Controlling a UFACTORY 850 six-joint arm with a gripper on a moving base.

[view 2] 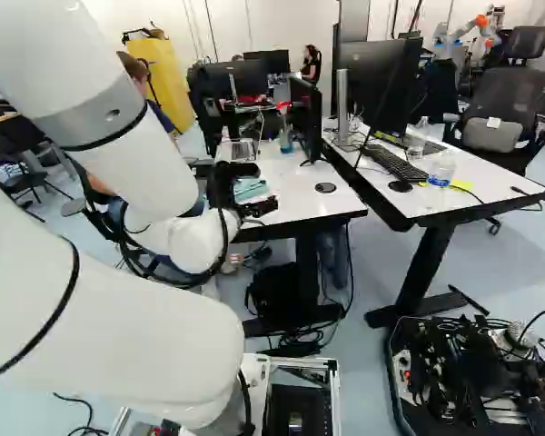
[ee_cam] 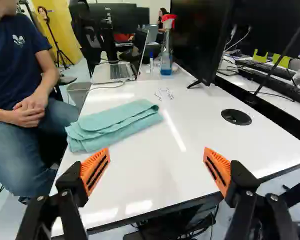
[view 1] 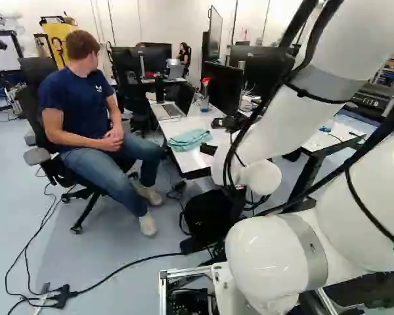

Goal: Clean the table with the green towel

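The right base view showed the hand [view 2: 267, 187] near the close end of the white tabletop [view 2: 295, 195]; in the wrist view its fingers stood wide apart, the folded green towel [ee_cam: 115, 124] lying ahead, between hand and laptop [ee_cam: 119, 71].

Tabletop writing [ee_cam: 164, 94] illegibly small.
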